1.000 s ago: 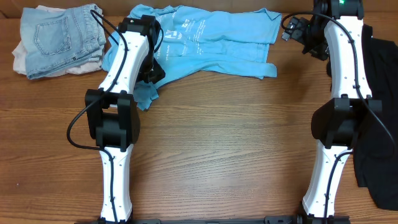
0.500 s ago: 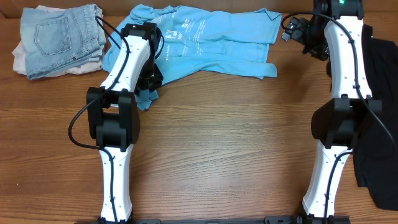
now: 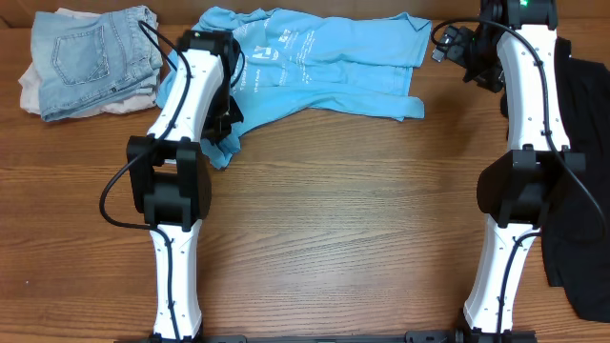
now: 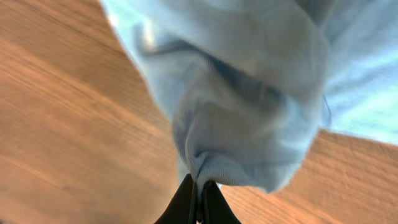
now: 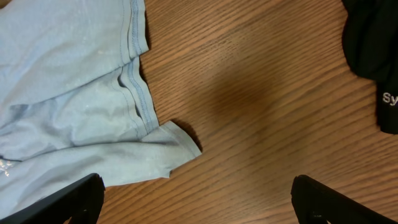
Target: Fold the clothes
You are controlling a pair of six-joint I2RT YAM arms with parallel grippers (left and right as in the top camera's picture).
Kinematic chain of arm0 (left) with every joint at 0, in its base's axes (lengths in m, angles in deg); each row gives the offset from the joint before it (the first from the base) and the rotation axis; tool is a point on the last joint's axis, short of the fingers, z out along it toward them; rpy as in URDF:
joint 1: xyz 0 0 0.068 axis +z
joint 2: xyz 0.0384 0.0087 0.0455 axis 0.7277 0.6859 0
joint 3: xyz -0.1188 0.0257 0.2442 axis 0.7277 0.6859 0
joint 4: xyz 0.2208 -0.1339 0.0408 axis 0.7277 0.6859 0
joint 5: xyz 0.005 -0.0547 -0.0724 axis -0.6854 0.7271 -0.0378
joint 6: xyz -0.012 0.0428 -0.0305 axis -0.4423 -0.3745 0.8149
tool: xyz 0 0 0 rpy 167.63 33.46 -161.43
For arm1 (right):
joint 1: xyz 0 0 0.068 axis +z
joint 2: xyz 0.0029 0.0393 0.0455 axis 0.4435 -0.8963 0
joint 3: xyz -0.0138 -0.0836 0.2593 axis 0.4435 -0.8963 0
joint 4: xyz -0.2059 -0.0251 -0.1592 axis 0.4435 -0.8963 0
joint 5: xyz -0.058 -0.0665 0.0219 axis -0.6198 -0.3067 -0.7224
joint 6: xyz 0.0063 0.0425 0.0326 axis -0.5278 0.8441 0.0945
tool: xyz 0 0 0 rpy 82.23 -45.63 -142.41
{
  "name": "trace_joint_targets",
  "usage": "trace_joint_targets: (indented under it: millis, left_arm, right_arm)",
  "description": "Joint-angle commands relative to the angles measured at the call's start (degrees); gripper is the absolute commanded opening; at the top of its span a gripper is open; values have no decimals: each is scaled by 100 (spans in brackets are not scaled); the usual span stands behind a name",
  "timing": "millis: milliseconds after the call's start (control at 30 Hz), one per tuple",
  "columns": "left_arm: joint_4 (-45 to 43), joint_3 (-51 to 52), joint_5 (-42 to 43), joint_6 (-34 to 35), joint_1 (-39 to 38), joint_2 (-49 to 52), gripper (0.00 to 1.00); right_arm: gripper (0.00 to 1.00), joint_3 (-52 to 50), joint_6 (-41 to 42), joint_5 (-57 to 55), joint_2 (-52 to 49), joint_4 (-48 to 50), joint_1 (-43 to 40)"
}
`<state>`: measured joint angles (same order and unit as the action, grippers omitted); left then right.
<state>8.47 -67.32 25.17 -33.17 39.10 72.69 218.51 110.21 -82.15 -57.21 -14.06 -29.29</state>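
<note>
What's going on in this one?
The left pincer is shut on a bunched bit of the light blue T-shirt, which lies rumpled and unfolded at the far side of the table. The right pincer hangs open near the shirt's other end, holding nothing. A black shirt lies at the right edge, and jeans sit in a pile at the far left.

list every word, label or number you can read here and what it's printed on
"Sy": white letters on the black shirt, cut off by the edge of the right wrist view.
White lettering on the light blue T-shirt: too small to read in the overhead view.
Jeans: no readable label.
</note>
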Motion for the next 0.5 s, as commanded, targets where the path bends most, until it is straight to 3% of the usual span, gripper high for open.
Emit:
trace_joint_targets:
  millis: [0,200,467]
  left_arm:
    - [376,-691,-238,-81,48,-103,4]
    - [498,-942,-282,-219,46,-269,4]
    - [498,-857,-240,-334,50,-269,4]
  right_arm:
    - [100,-208,-15,7,9,20,-20]
    - [100,-1106,7,44,9,409,-20]
    - [99,-2280,-20,1082,9,1397,-2]
